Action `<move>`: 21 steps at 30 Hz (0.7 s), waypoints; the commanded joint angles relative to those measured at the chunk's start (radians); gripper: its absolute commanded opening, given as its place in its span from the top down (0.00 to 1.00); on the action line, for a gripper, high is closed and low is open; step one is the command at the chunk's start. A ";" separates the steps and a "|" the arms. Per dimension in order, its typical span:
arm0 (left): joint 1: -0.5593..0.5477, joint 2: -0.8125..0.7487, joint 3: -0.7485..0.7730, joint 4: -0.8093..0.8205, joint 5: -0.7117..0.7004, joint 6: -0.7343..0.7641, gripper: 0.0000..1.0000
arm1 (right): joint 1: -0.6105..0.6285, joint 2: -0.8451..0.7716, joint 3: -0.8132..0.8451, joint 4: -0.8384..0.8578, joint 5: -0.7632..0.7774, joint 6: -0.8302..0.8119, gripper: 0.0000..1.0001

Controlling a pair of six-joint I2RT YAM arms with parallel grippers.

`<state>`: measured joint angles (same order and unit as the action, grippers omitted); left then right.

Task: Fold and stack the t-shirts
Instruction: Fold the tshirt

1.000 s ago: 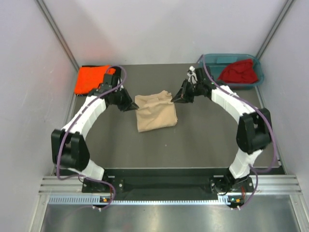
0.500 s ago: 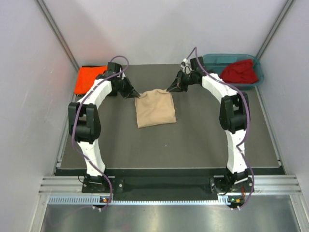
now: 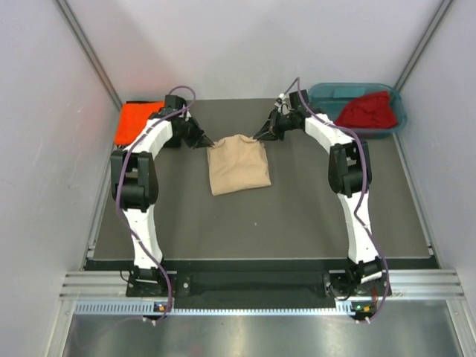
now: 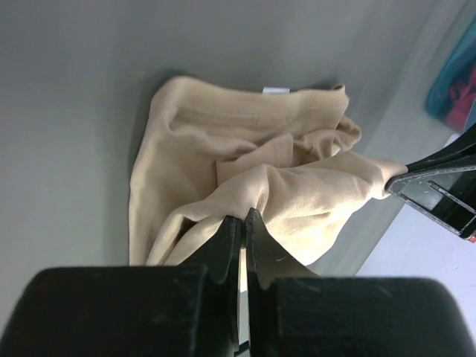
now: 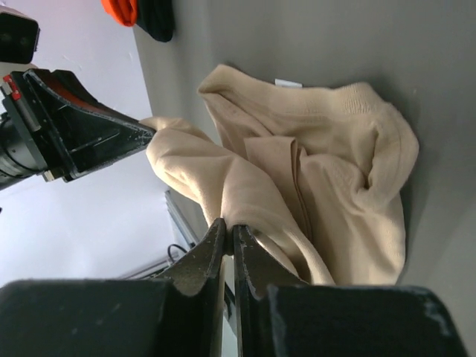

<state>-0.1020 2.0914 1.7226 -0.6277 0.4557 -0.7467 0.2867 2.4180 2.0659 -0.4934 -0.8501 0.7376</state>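
Note:
The beige-tan t-shirt lies folded in the middle of the table, its far edge lifted between both arms. My left gripper is shut on the shirt's far left corner. Across from it, my right gripper is shut on the far right corner. The cloth stretches between the two pinches. A bright orange t-shirt lies folded at the back left. A dark red t-shirt sits in the teal tub. In the right wrist view a scrap of orange cloth and a black one show at the top.
The teal plastic tub stands at the back right corner. White walls close the table on the left, back and right. Dark table surface stretches in front of the beige shirt toward the arm bases.
Both grippers have carried the beige shirt's edge away from the bases toward the back of the table. The shirt now lies flatter and squarer. The arms have stretched out farther.

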 commanded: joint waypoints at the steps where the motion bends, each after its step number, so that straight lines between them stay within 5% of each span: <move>1: 0.013 0.036 0.069 0.052 0.021 -0.014 1.00 | -0.012 0.030 0.080 0.075 -0.046 0.060 0.94; 9: 0.015 0.145 0.198 0.028 0.029 0.018 0.74 | -0.030 0.084 0.134 0.118 -0.030 0.117 0.78; 14: 0.018 0.167 0.393 -0.112 -0.064 0.124 0.71 | -0.067 0.078 0.180 0.109 -0.003 0.131 0.67; 21: 0.005 -0.002 0.260 -0.092 -0.075 0.176 0.68 | -0.040 -0.037 0.186 -0.077 0.052 -0.046 0.61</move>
<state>-0.0917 2.2215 2.0430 -0.7242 0.3729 -0.6147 0.2234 2.4947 2.2578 -0.5003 -0.8223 0.7815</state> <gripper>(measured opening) 0.314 0.386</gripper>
